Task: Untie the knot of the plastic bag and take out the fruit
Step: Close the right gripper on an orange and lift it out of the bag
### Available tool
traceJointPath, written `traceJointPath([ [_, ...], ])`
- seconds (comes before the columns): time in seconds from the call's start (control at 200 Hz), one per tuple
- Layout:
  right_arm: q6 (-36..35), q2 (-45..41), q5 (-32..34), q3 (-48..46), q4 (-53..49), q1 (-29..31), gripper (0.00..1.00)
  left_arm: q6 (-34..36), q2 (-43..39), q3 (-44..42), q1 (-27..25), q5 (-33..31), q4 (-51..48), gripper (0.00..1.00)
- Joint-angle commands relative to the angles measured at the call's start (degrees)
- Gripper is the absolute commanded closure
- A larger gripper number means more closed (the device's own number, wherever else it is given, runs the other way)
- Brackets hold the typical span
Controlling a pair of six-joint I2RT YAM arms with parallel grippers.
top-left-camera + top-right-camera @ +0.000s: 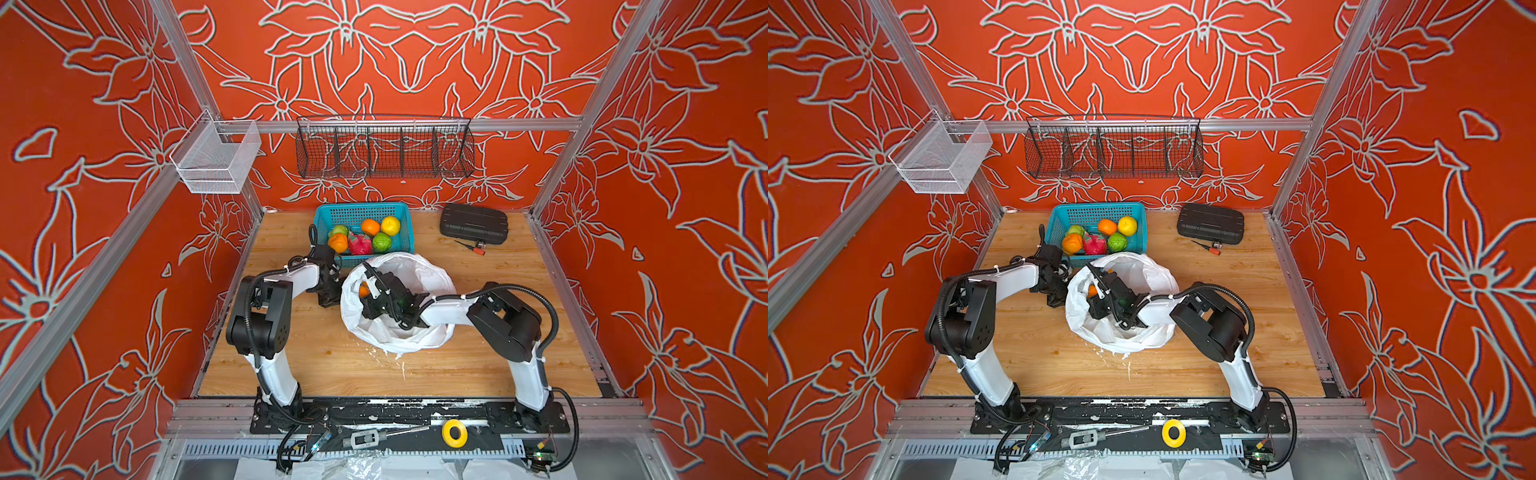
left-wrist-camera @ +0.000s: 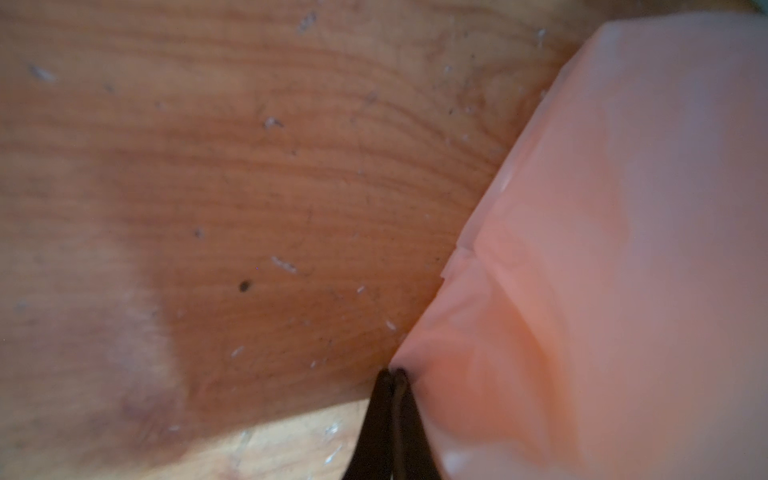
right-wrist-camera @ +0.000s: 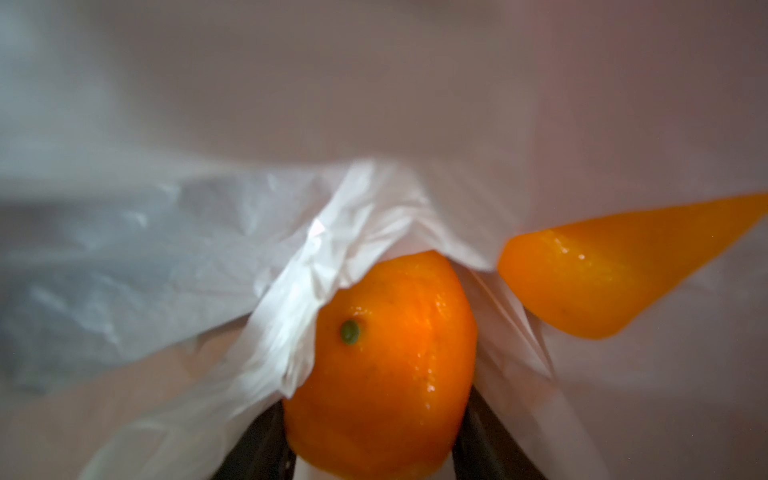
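Note:
The white plastic bag point(image 1: 419, 274) point(image 1: 1142, 270) lies open on the wooden table; its knot is out of view. My right gripper point(image 3: 372, 409) point(image 1: 368, 291) reaches inside the bag. Its jaws press both sides of an orange point(image 3: 386, 353) point(image 1: 1092, 291). Bag film drapes over part of that orange. A second orange point(image 3: 602, 278) lies beside it under the film. My left gripper point(image 2: 392, 372) point(image 1: 330, 299) sits at the bag's left rim, shut, with the bag film point(image 2: 602, 249) pinched at its tips. More fruit fills the teal basket point(image 1: 361, 210) point(image 1: 1096, 206) behind the bag.
A black case point(image 1: 473, 223) and a small red-tipped tool point(image 1: 471, 246) lie at the back right of the table. A black wire rack point(image 1: 384, 147) and a white mesh basket point(image 1: 216, 160) hang on the frame. A yellow tape roll point(image 1: 454, 433) lies in front.

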Motion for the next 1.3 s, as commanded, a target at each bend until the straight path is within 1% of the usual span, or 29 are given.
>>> traceJointPath([
  [0.0,0.9,-4.5,2.3,-3.2,0.9,0.0,0.56,0.2,0.1,0.4,-0.3,-2.2,-2.1,1.0],
  [0.17,0.1,-10.1,4.5,-8.6,0.4,-0.5,0.59,0.0,0.1,0.8,0.1,-2.9,-2.7,1.0],
  [0.605,0.2,-21.5,5.9,-19.2,-2.7,-1.3,0.59,0.2,0.0,1.4,0.4,-3.7,-3.2,1.0],
  [0.776,0.1,-25.8,8.2,-21.9,-6.0,-1.3,0.59,0.1,-0.3,1.5,0.4,-3.6,-2.9,1.0],
  [0.971,2.1,-33.2,8.8,-25.0,-9.6,-1.6,0.59,0.3,-1.0,1.3,0.4,-4.2,-2.7,1.0],
  [1.111,5.1,-38.4,9.6,-25.1,-14.3,-2.6,0.59,0.7,-1.6,1.2,0.4,-4.9,-2.6,1.0],
  [1.196,6.4,-41.9,9.3,-25.3,-15.2,-3.2,0.59,1.0,-2.1,1.2,0.5,-4.8,-2.6,1.0],
  [1.291,7.7,-45.8,9.1,-24.9,-16.6,-3.7,0.59,1.0,-3.6,1.2,0.4,-4.2,-2.3,0.87],
])
